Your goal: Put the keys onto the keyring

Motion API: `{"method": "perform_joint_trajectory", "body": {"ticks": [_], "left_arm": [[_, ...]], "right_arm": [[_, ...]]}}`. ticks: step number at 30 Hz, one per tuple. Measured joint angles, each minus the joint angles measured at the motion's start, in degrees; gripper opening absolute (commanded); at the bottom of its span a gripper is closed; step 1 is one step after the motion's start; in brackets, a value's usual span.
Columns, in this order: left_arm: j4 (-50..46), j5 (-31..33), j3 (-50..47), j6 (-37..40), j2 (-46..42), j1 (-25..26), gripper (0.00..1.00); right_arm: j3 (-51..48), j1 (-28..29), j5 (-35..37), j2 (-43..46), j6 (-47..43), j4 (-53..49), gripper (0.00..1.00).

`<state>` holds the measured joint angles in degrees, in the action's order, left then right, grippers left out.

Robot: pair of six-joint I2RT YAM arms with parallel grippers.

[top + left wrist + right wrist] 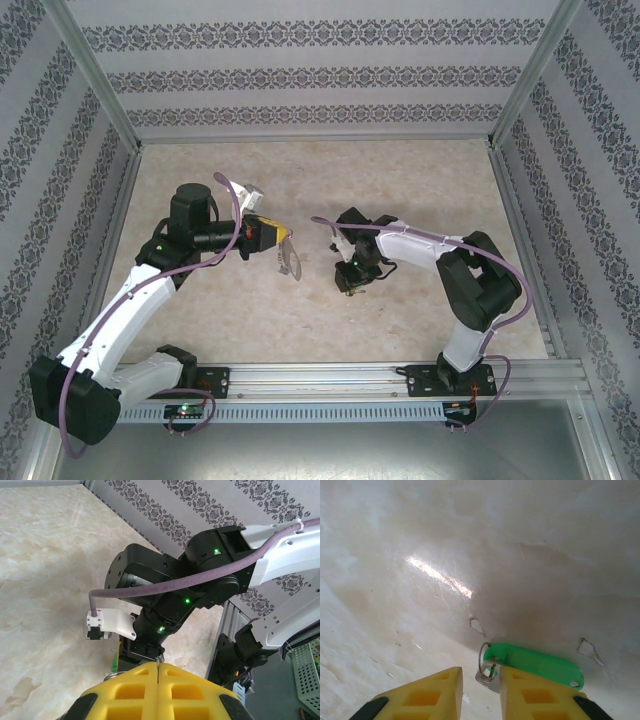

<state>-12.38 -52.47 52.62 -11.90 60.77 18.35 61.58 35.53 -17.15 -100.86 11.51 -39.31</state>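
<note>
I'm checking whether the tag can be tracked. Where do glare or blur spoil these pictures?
Right wrist view: a bright glare streak on the table, up and left of the green tag, which is sharp and free of glare. Left wrist view: no glare on the table. Top view: even light, only faint shadows.

Through the left wrist camera I am getting only a sliver of the keyring, a metal curve peeking out beside the left gripper. Its pressed-together yellow fingers are covering the rest, and the bottom edge is cutting them off. Through the right wrist camera the key is losing its blade under one finger of the right gripper, which is also overlapping the lower edge of the green tag.
</note>
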Motion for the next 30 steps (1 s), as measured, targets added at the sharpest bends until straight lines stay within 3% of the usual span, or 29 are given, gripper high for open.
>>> {"method": "perform_joint_trajectory", "body": {"ticks": [16,30], "left_arm": [[0.02,0.02,0.00,-0.44,0.00,-0.11,0.00],[0.39,0.02,0.39,-0.70,0.00,-0.11,0.00]], "right_arm": [[-1.46,0.00,0.02,-0.17,-0.37,1.09,0.25],[-1.64,0.00,0.09,-0.17,-0.39,2.10,0.15]]}}
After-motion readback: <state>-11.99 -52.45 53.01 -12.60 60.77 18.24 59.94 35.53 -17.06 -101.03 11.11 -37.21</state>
